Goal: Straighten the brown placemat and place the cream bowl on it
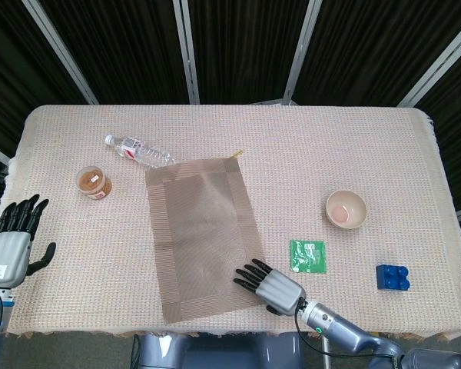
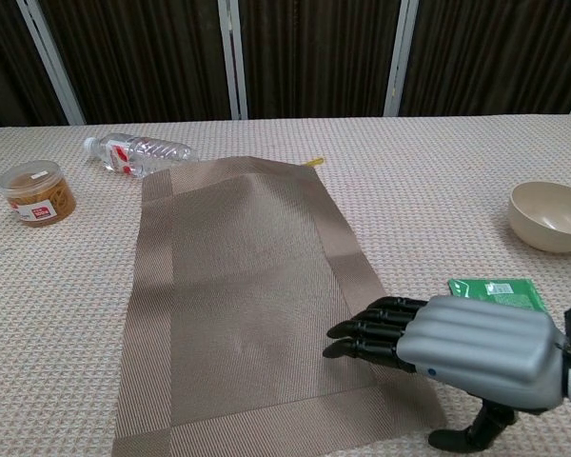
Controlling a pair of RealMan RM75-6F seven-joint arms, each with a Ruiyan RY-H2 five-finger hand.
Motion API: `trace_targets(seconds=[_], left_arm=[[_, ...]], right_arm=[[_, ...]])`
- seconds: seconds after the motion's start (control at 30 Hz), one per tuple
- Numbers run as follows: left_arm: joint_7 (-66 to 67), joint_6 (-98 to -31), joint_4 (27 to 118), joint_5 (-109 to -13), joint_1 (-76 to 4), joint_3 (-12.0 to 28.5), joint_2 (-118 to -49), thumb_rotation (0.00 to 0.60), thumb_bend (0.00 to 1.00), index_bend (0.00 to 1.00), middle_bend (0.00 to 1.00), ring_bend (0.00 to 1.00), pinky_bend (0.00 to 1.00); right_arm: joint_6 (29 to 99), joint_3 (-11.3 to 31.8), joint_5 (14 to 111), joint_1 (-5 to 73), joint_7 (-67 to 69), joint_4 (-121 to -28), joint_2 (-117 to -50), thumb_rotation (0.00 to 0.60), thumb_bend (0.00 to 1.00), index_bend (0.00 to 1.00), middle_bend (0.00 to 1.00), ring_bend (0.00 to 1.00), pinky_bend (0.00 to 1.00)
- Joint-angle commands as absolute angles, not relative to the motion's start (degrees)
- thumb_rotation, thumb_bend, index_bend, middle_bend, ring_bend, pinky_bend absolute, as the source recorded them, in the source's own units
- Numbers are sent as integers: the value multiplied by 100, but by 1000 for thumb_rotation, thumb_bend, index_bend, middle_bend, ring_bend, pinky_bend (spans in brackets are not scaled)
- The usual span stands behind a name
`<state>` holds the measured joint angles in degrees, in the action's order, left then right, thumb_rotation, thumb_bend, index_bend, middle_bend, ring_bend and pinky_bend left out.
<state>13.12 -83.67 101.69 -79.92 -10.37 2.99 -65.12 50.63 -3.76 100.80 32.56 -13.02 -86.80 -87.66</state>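
Mat (image 1: 205, 237) lies mid-table, skewed, near end by the front edge. My right hand (image 1: 270, 284) is over its near right corner, fingers out flat, holding nothing. Press flat, then pivot, w/o bunching. Bowl (image 1: 346, 208) sits well right. Packet (image 1: 306, 255) just beside; room left. Left hand (image 1: 12, 242) idle, released.
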Motion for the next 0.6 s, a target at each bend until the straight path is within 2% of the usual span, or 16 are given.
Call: trace_targets(seconds=[0.03,0.6], left_arm=[[1315,-8363,10167,-7985,-1030,306,-6508,600,414,0,0,0,0],[1270,-8333,10183,-8023,-998,337,-6485,600,414,0,0,0,0]], right_arm=[[5057,-359,10040,3300,-1341,-8601,-8829,600,183,69,0,0,0],[5304,-442,10040,3383,-1245,-8396,-8961,600,184,81,0,0,0]])
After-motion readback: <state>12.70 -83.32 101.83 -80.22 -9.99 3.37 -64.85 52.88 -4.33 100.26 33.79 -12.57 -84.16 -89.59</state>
